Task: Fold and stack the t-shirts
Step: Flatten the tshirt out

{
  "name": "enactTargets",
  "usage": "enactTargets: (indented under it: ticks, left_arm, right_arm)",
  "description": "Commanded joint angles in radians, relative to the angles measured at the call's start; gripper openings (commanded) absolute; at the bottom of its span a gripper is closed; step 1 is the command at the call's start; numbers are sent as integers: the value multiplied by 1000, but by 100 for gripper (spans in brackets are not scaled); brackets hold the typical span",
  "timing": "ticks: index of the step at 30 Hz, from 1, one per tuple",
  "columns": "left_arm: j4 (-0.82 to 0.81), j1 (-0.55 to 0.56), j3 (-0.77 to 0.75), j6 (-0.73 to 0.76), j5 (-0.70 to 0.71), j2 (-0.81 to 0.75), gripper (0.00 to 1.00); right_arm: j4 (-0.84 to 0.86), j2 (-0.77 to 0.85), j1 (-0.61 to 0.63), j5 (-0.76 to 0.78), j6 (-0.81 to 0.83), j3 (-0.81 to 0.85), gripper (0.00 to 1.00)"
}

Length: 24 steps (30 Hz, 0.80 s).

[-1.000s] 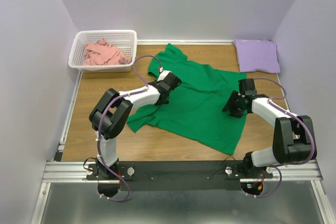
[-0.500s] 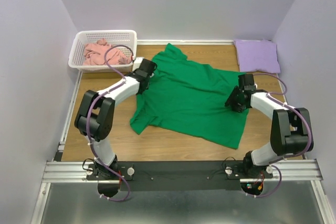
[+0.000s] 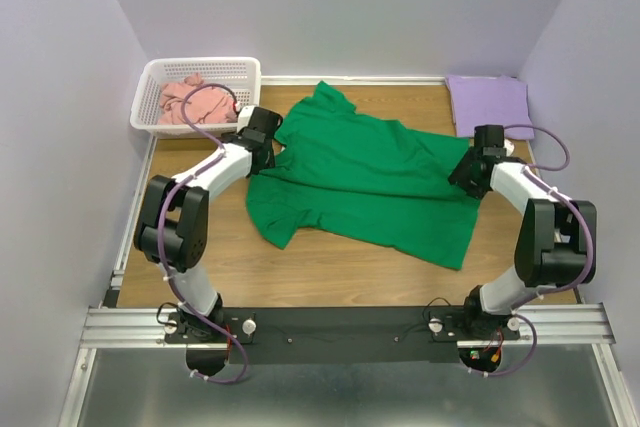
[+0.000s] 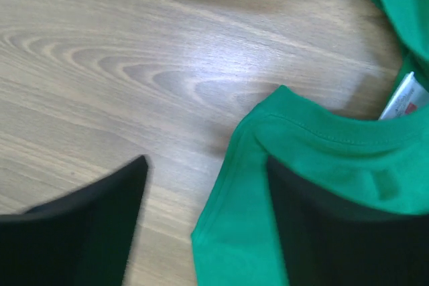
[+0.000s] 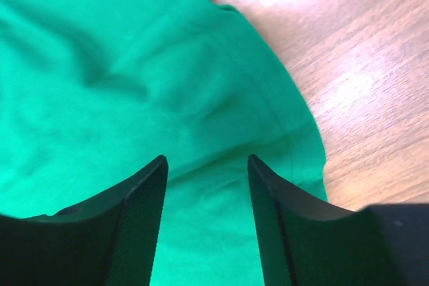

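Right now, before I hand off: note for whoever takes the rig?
Left gripper: open, at the collar of the green shirt. Right gripper: open over its right edge.
Green shirt lies spread out, unfolded, on the table; purple shirt folded at the far right corner; pink shirt bunched in the basket.
Done: purple folded. Left: fold green, stack it, then pink.

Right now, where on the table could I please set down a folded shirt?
The widest bare wood is the near strip of the table, between the near side of the green t-shirt and the black base bar. A smaller patch lies at the back, between its far side and the lavender t-shirt. Beside the basket, the left arm crowds things.
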<state>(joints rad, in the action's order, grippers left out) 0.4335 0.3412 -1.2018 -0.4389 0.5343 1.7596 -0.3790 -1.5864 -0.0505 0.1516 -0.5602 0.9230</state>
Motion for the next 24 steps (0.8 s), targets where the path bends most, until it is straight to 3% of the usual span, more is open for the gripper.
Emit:
enactTargets:
  ticks: [1,7,10,16,20,24]
  left_arm:
    - [17,-8,18,-43,-48,-147,89]
    - [96,-1,143,-193,-132,-377,92]
    - [99,28,269,-248,-200,-480,89]
    - [53,84,429,-337,-309,-482,61]
    - [7,111,467,-385,-312,-427,33]
    - [-32,111,481,-405,-257,-378,26]
  right_arm:
    - [-70,86,11,-46,51,30,61]
    - [-147,235,49,-136,77,-35,64]
    - [-156,287,75,-201,68,-76,64]
    - [-149,286,138,-279,40,-159,62]
    - [-129,292,141,-250,36,-203,56]
    - [-117,270,140,-210,42,-216,53]
